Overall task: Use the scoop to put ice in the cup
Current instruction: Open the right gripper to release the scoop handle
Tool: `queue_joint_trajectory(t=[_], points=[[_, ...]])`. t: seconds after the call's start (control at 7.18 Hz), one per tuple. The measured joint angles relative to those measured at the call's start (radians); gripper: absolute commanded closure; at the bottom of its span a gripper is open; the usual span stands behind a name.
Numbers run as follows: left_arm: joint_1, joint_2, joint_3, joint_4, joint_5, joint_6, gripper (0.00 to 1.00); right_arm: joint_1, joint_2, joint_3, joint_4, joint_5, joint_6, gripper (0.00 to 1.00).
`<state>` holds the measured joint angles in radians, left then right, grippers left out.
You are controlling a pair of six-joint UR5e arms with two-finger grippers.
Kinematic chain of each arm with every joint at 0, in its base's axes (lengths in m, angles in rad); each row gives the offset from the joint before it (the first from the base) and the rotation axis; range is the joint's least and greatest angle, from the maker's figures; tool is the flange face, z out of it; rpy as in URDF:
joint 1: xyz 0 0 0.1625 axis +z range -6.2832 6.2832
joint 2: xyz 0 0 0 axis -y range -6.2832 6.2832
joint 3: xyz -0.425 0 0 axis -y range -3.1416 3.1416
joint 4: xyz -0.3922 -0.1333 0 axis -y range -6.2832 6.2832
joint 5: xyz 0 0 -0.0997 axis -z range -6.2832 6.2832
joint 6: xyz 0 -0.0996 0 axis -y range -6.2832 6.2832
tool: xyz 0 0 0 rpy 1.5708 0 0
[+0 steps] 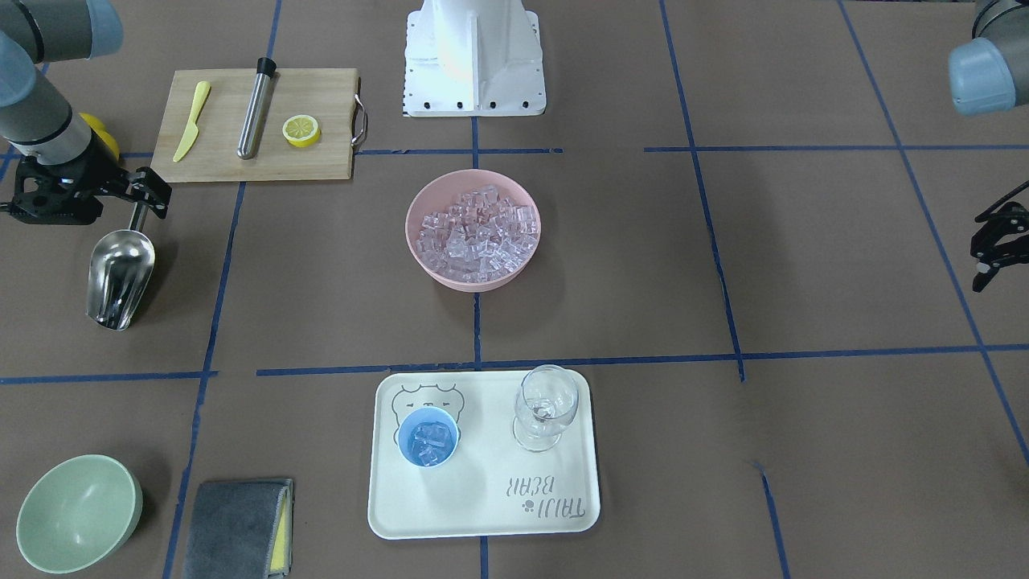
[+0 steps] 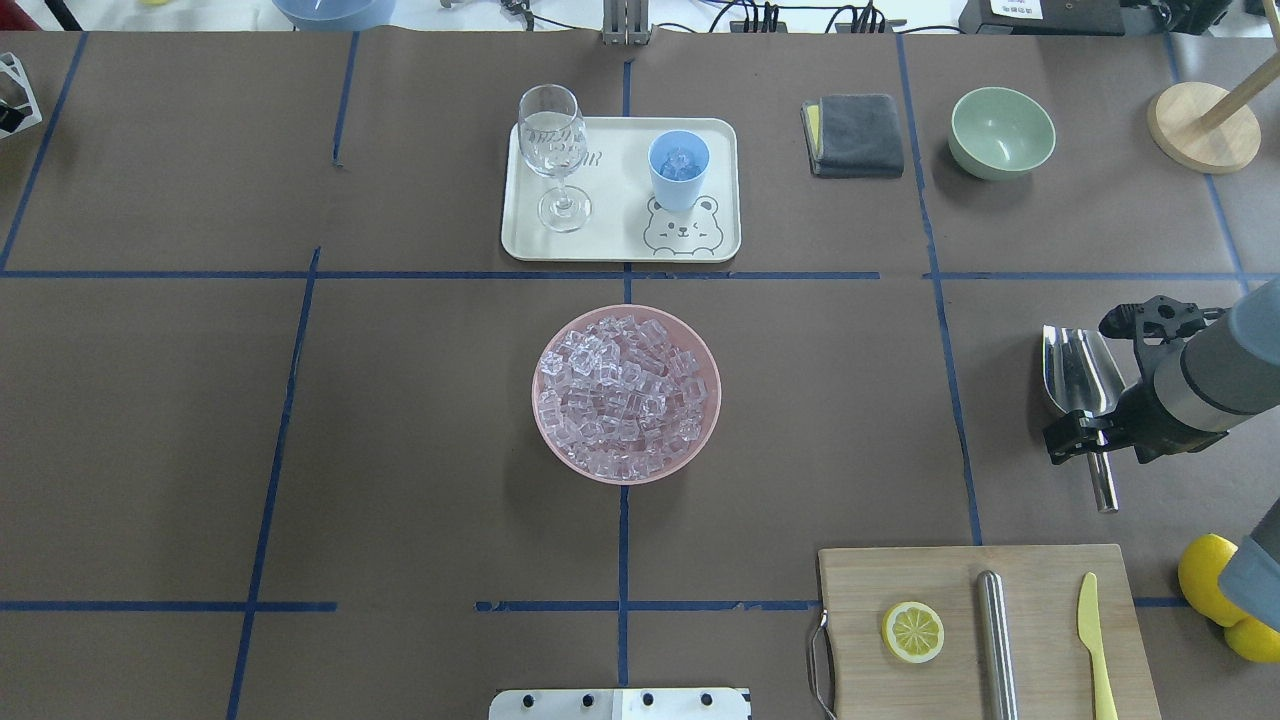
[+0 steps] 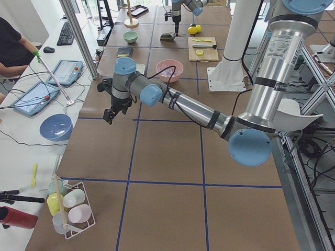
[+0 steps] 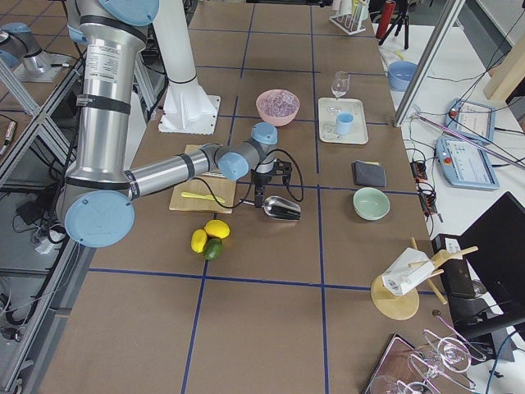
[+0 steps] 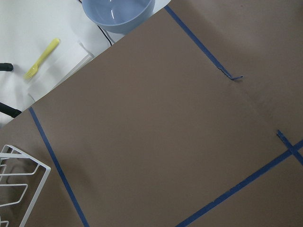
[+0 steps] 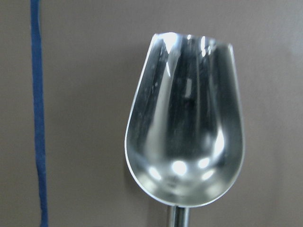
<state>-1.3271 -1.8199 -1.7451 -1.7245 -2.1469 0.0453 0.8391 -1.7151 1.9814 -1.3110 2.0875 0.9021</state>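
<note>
The steel scoop (image 1: 120,269) lies on the table, empty, bowl up (image 6: 187,123). My right gripper (image 1: 141,205) points down over its rod handle (image 2: 1097,440); I cannot tell whether the fingers pinch it. The light-blue cup (image 1: 428,437) stands on the white tray (image 1: 482,507) with a few ice cubes inside (image 2: 679,165). Many more ice cubes (image 1: 478,233) fill the pink bowl (image 1: 410,233) at the table's middle. My left gripper (image 1: 977,264) hangs open and empty over bare table at the far side.
A clear wine glass (image 1: 545,406) stands on the tray beside the cup. A wooden board (image 1: 313,161) holds a yellow knife, a steel cylinder and a lemon half. A green bowl (image 1: 79,513), grey cloth (image 1: 237,527) and lemons (image 2: 1215,580) lie around.
</note>
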Motion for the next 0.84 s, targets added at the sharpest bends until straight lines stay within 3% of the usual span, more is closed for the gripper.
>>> queue_joint_trajectory(t=[0.56,0.84], points=[[-0.032,0.109,0.003,0.031,-0.059,0.015,0.0,0.259,-0.044,0.0,-0.011,0.045,-0.416,0.0],[-0.082,0.206,0.005,0.039,-0.11,0.107,0.0,0.46,-0.08,-0.082,-0.01,0.184,-0.709,0.0]])
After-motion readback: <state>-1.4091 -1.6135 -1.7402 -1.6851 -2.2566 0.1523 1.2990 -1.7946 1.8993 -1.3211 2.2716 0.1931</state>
